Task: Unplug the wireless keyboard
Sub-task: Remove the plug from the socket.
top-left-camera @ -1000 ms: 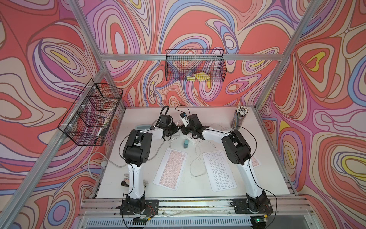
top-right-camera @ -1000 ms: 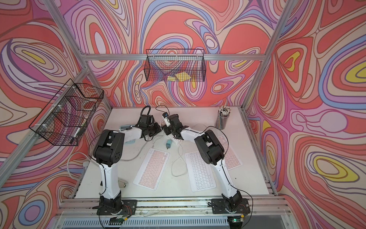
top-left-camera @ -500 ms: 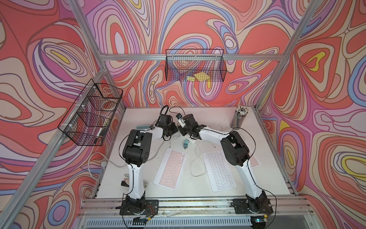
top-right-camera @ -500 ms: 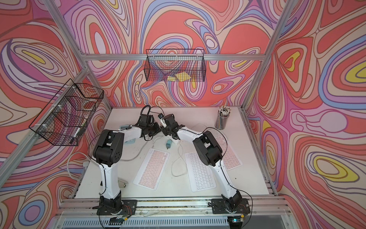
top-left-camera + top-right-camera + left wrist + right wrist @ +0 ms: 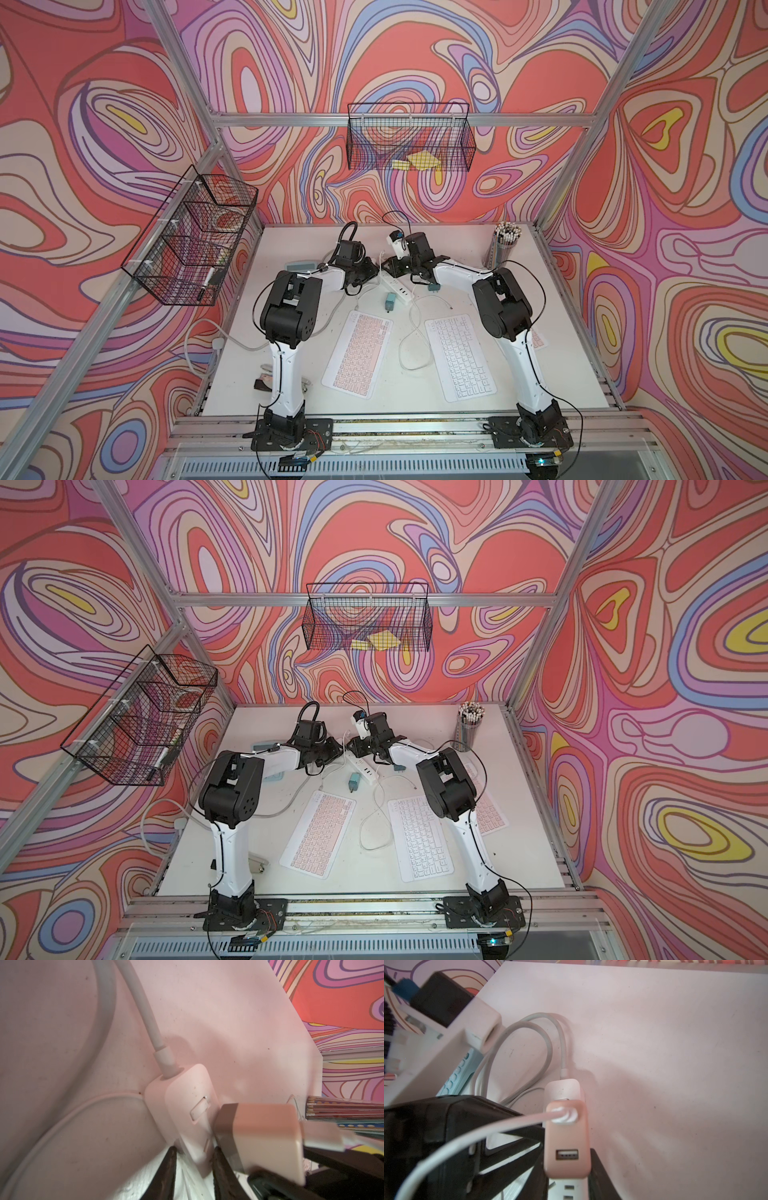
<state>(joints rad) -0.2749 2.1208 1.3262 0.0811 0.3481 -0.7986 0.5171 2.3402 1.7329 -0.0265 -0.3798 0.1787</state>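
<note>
A white power strip (image 5: 397, 287) (image 5: 364, 769) lies at the back middle of the table. My left gripper (image 5: 194, 1150) (image 5: 368, 271) is shut on the switch end of the power strip (image 5: 187, 1109). A pink charger (image 5: 566, 1136) (image 5: 259, 1136) stands on the strip, with a white cable (image 5: 477, 1132) in its upper USB port. My right gripper (image 5: 568, 1155) (image 5: 395, 270) is shut on the charger's sides. Its prongs are hidden. A white cable (image 5: 409, 332) loops between the pink keyboard (image 5: 358, 353) and the white keyboard (image 5: 459, 358). Where it ends I cannot tell.
A teal plug block (image 5: 390, 301) lies beside the strip and a smaller plug (image 5: 434, 286) by my right arm. A teal keyboard (image 5: 300, 266) sits back left, a pencil cup (image 5: 505, 247) back right. A third keyboard (image 5: 490, 812) lies under my right arm. Wire baskets (image 5: 409, 141) hang on the walls.
My right gripper has shifted slightly right and back, away from the left gripper. The left arm has stayed where it was.
</note>
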